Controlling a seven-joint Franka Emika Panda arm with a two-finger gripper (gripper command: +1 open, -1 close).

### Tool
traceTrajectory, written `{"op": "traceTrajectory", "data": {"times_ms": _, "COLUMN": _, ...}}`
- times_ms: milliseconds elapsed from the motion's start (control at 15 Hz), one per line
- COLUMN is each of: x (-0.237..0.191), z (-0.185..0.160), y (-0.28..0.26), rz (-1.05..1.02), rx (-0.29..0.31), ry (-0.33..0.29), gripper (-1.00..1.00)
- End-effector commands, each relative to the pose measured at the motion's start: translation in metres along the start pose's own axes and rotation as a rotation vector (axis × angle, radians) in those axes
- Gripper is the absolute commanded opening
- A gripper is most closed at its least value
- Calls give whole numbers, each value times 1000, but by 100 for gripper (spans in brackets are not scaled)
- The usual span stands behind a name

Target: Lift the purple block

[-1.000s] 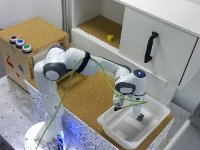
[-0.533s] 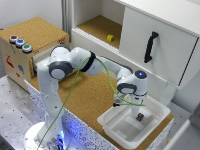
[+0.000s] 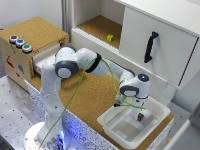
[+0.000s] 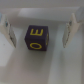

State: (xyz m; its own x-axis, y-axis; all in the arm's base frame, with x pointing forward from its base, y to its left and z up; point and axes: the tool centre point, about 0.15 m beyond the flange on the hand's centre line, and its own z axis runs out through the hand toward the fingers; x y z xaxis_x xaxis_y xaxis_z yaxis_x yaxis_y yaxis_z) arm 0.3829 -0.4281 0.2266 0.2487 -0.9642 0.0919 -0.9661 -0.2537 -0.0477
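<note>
The purple block (image 4: 36,38) is a small dark cube with yellow markings, resting on the white floor of the tray. In the wrist view my gripper (image 4: 38,44) is open and straddles it, one finger (image 4: 7,31) on each side with a gap to the cube. The exterior view shows the block (image 3: 140,117) as a tiny dark spot inside the white tray (image 3: 111,124). There my gripper (image 3: 136,112) reaches down just over it.
A white cabinet with a black handle (image 3: 150,46) rises behind the tray. A small yellow-green object (image 3: 110,38) lies on its open cork shelf. A wooden box with coloured buttons (image 3: 20,44) stands at the exterior view's left. The robot's base (image 3: 47,137) is in front.
The arm's end has shifted slightly toward the exterior view's right, bringing the gripper over the block in the tray. Nothing was grasped.
</note>
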Motion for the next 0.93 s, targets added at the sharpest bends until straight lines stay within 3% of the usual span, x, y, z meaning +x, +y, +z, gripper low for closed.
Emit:
{"op": "traceTrajectory", "data": {"times_ms": 0, "x": 24, "z": 13, "y": 0, "rz": 3, "rx": -39, "ry": -34, "gripper": 100}}
{"op": "traceTrajectory", "data": {"times_ms": 67, "x": 25, "z": 11, "y": -1, "rz": -10, "rx": -40, "ry": -17, "gripper": -100}}
{"op": "traceTrajectory", "data": {"times_ms": 667, "x": 9, "z": 11, "y": 1, "rz": -36, "rx": -59, "ry": -17, "gripper": -100}}
{"op": "traceTrajectory", "data": {"times_ms": 733, "x": 8, "z": 6, "y": 0, "rz": -35, "rx": -43, "ry": -13, "gripper": -100}}
{"op": "traceTrajectory", "data": {"times_ms": 800, "x": 8, "z": -12, "y": -10, "rz": -67, "rx": 17, "ry": 26, "gripper": -100}}
{"op": "traceTrajectory", "data": {"times_ms": 867, "x": 6, "z": -29, "y": -21, "rz": -135, "rx": 29, "ry": 72, "gripper": -100}}
